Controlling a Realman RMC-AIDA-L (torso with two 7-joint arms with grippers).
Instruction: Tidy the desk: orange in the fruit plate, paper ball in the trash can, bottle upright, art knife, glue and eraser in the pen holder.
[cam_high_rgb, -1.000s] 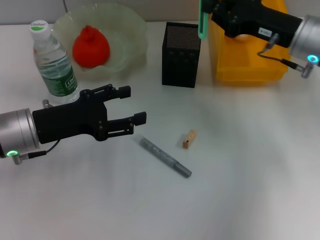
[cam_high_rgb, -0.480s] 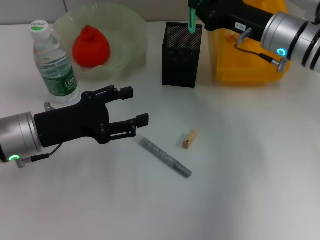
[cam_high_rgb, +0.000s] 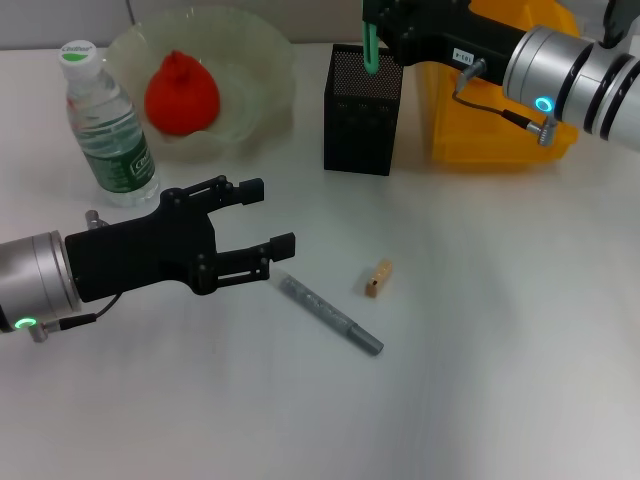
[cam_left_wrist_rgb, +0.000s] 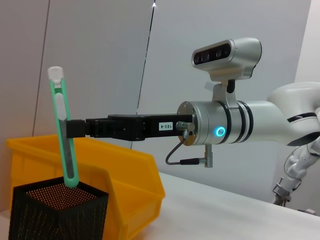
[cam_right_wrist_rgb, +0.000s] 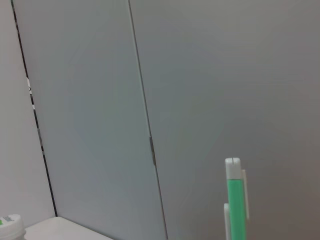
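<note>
My right gripper (cam_high_rgb: 378, 35) is shut on the green art knife (cam_high_rgb: 371, 47) and holds it upright over the black mesh pen holder (cam_high_rgb: 362, 115). In the left wrist view the art knife (cam_left_wrist_rgb: 64, 135) has its lower end at the pen holder's (cam_left_wrist_rgb: 57, 210) opening. My left gripper (cam_high_rgb: 268, 216) is open and empty, just left of the grey glue stick (cam_high_rgb: 330, 315). The tan eraser (cam_high_rgb: 378, 278) lies to the stick's right. The orange (cam_high_rgb: 182, 92) sits in the fruit plate (cam_high_rgb: 270, 60). The bottle (cam_high_rgb: 105, 125) stands upright. The paper ball is out of view.
The yellow trash can (cam_high_rgb: 500, 120) stands right of the pen holder, under my right arm; it also shows in the left wrist view (cam_left_wrist_rgb: 125, 175). The right wrist view shows the knife's top (cam_right_wrist_rgb: 235, 200) and the bottle cap (cam_right_wrist_rgb: 10, 224) against a grey wall.
My right gripper has carried the art knife leftward from the trash can's edge to above the pen holder. My left gripper has shifted only slightly.
</note>
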